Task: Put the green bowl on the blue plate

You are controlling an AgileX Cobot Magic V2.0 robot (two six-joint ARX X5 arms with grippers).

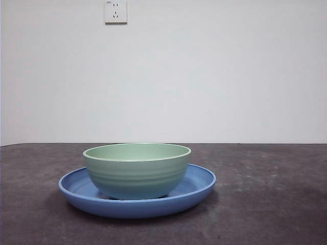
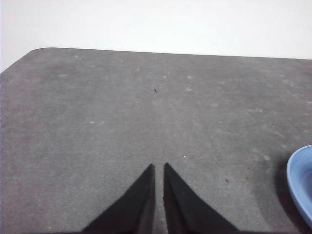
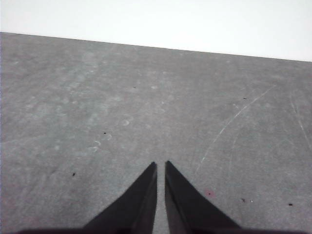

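A pale mint-green bowl [image 1: 136, 170], its rim a lighter, near-white line and its side banded with faint horizontal ridges, sits against the glossy medium blue of a plate [image 1: 202, 185], which carries soft concentric rings of lighter blue. The worktop [image 1: 265, 194] is dark charcoal grey, mottled with pale smudges, small black specks and thin whitish scratches. Behind, the wall [image 1: 230, 76] is plain off-white, with a white socket [image 1: 116, 11]. The left pincer [image 2: 159, 168] and right pincer [image 3: 161, 165] are matt black.

No legible txt anywhere; tiny mark on wall socket [image 1: 116, 11] unreadable.
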